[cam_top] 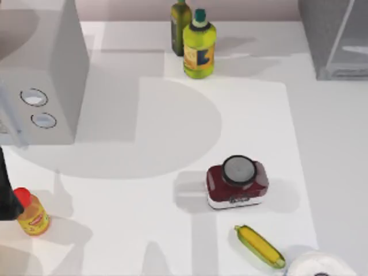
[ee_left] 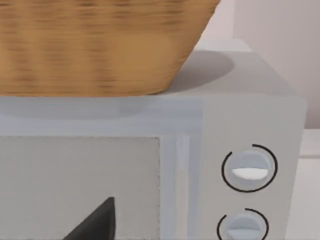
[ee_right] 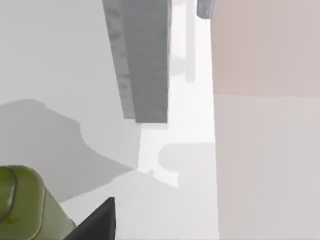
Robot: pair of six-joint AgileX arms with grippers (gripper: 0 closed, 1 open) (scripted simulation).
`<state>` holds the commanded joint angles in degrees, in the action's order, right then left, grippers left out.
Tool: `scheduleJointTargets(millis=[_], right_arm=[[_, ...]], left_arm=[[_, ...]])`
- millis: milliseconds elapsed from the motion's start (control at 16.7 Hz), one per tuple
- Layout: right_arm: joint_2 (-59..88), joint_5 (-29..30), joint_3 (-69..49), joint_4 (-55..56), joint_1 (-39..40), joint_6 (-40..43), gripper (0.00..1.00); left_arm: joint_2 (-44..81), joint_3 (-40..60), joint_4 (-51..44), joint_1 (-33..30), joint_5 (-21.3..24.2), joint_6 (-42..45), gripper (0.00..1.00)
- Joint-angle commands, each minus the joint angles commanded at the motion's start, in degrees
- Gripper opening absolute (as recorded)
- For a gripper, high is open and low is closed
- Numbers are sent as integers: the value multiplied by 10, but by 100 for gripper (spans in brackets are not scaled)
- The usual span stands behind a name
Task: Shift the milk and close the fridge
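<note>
**Fingers' opening cannot be told on either arm**

Left arm [cam_top: 4,192] sits at the table's near left edge, just beside the yellow red-capped bottle [cam_top: 31,214]. Its dark fingertip [ee_left: 95,222] faces the grey two-ring box [ee_left: 240,150]. The red jar [cam_top: 237,183] stands mid-table. The fridge [cam_top: 339,40] occupies the far right corner.

the fridge [cam_top: 336,37] is cut off at the top view's upper right corner. the grey box [cam_top: 37,69] runs off the left edge. a white roll [cam_top: 319,265] is clipped at the bottom. pincer fingers cannot be told.
</note>
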<state>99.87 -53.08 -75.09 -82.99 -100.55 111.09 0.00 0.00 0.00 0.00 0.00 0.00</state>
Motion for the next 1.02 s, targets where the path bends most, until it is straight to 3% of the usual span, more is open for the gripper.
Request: scheduleJointTargets(millis=[180, 600, 780, 1020], right_arm=[[33, -16, -3, 7, -32, 32, 100], [33, -14, 0, 24, -15, 13, 100], [37, -7, 1, 86, 34, -55, 100], [39, 15, -2, 226, 134, -224, 100]], left_arm=[[0, 0, 0, 0, 0, 0, 100], [0, 0, 0, 0, 0, 0, 100], [0, 0, 0, 0, 0, 0, 100], [0, 0, 0, 0, 0, 0, 100]])
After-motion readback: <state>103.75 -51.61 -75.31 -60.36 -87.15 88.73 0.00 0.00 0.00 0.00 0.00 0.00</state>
